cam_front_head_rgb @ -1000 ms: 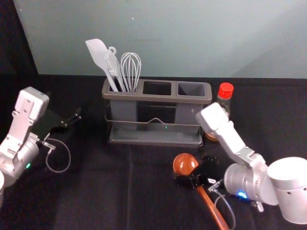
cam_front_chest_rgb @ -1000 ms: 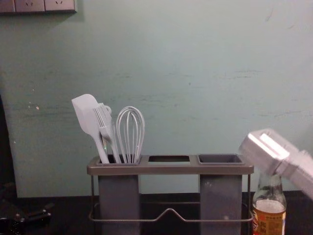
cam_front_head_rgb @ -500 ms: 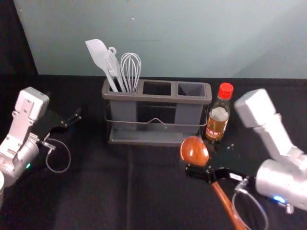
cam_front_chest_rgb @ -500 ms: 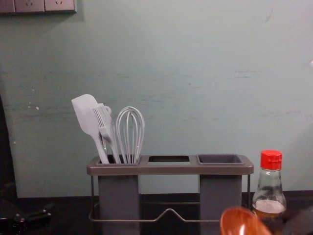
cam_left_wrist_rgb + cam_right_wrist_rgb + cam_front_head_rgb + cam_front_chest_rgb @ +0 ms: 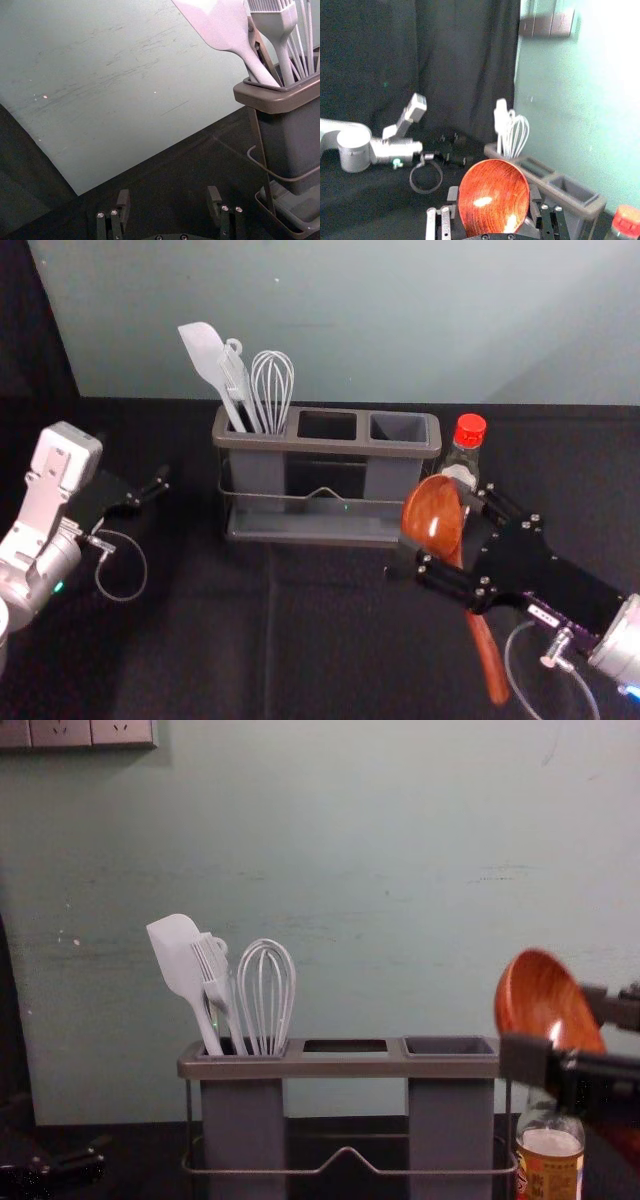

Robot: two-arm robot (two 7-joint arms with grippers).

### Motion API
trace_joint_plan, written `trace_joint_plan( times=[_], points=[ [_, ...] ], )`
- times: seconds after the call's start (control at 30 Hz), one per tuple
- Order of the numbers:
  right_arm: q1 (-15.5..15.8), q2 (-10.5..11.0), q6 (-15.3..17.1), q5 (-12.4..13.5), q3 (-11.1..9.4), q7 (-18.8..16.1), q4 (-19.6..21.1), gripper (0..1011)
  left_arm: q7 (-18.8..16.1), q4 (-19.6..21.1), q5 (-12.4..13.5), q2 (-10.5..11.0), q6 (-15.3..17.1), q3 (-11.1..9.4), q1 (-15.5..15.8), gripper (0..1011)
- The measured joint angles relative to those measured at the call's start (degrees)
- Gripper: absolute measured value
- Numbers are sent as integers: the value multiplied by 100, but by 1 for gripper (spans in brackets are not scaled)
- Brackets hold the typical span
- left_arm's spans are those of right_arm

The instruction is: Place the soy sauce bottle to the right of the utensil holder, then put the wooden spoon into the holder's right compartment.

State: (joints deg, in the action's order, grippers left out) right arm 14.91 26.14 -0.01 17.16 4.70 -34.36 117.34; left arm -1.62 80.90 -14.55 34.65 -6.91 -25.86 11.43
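Swung too low, the spoon (image 5: 432,515), clamped in the right pincer (image 5: 493,193) at four o'clock from the holder (image 5: 325,443), could topple the bottle (image 5: 468,445) at three, the left pincer (image 5: 169,194) parked wide at nine.

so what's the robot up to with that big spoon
The right gripper holds a reddish-brown wooden spoon bowl-up, near the right end of the grey-brown utensil holder. The spoon isn't in the holder's right compartment yet, and that compartment is empty. The red-capped glass soy sauce bottle already stands to the holder's right. Off to the left, the left gripper is idle, jaws open.
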Motion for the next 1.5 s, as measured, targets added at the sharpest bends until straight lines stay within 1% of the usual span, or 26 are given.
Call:
trace_joint_plan(
  times=[0.03,0.07,0.1,0.13,0.27,0.3,0.4,0.5,1.27,1.43,1.5],
  points=[
    [25,-12,-144,0,-11,0,-15,839,0,0,0,0,0,0,0,1005],
    [64,-32,-423,-2,-29,1,-49,840,0,0,0,0,0,0,0,1005],
    [82,-44,-564,-10,-36,2,-70,839,0,0,0,0,0,0,0,1005],
    [118,-75,-831,-32,-46,8,-112,840,0,0,0,0,0,0,0,1005],
    [165,-102,-1227,-73,-52,68,-197,840,0,0,0,0,0,0,0,1005],
    [170,-101,-1261,-77,-52,87,-208,840,0,0,0,0,0,0,0,1005],
    [178,-89,-1296,-98,-40,135,-240,840,0,0,0,0,0,0,0,1005],
    [189,-50,-1161,-206,8,278,-270,840,0,0,0,0,0,0,0,1005],
    [187,-61,-1207,-175,0,262,-263,840,0,0,0,0,0,0,0,1005],
    [112,-69,-1344,-99,34,314,-297,839,0,0,0,0,0,0,0,1005],
    [-17,-91,-1470,-22,66,310,-369,840,0,0,0,0,0,0,0,1005]
  ],
)
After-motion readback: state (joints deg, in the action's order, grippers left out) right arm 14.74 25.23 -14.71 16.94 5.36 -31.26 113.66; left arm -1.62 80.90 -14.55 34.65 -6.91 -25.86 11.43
